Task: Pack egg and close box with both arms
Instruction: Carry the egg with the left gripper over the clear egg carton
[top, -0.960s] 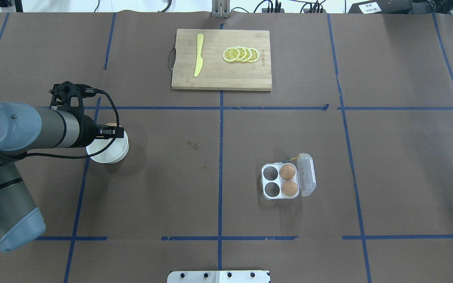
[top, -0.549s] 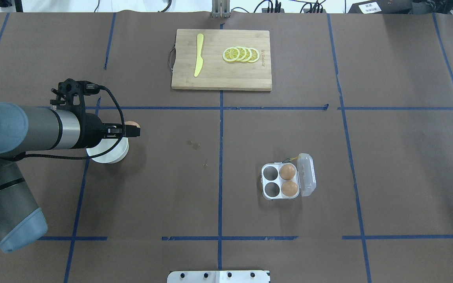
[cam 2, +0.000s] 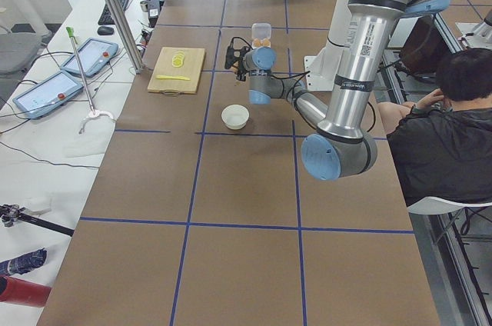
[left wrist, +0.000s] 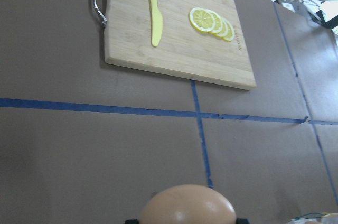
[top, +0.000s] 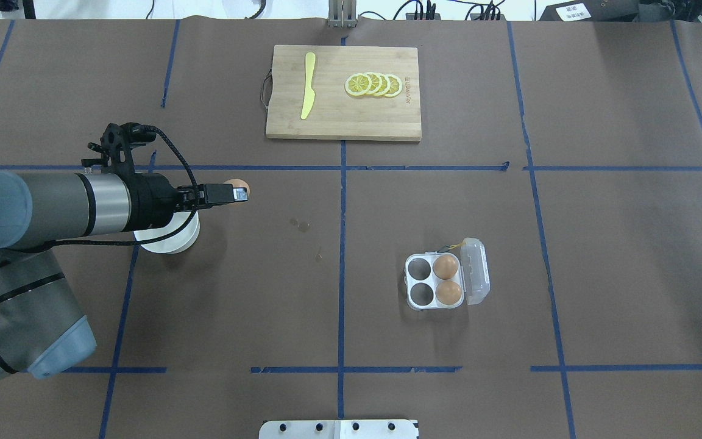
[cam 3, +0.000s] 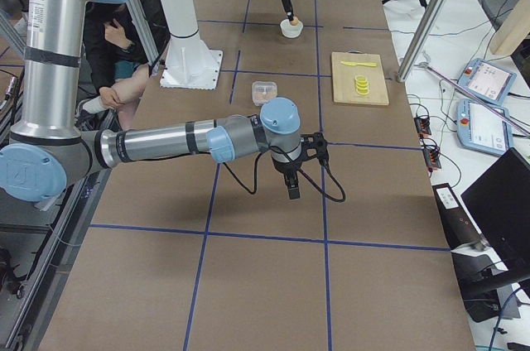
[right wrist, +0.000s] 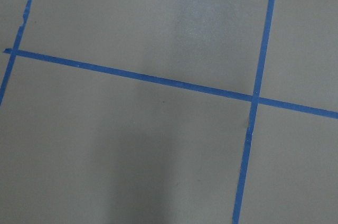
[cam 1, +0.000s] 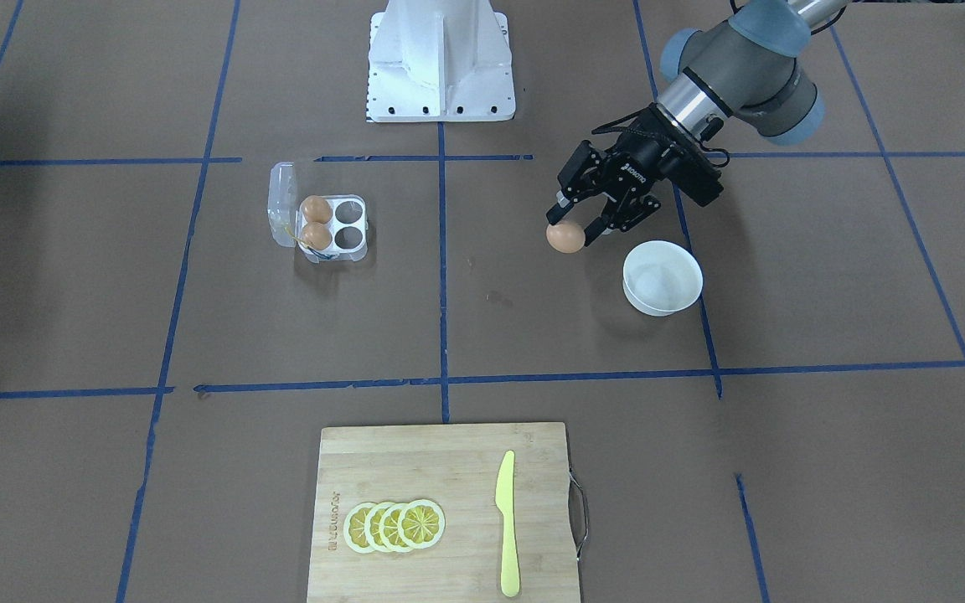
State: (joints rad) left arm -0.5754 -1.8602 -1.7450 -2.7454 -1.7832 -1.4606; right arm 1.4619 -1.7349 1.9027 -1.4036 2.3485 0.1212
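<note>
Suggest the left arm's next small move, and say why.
Probably carry the egg level across the table toward the box. The left gripper holds it clear of the bowl, and the box has two empty cells and an open lid.

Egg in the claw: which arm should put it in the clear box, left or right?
Left. Its claw grips the light-brown oval egg, held up beside the round white bowl. The clear plastic four-cell carton has two empty cells. The right claw hangs elsewhere, away from both.
</note>
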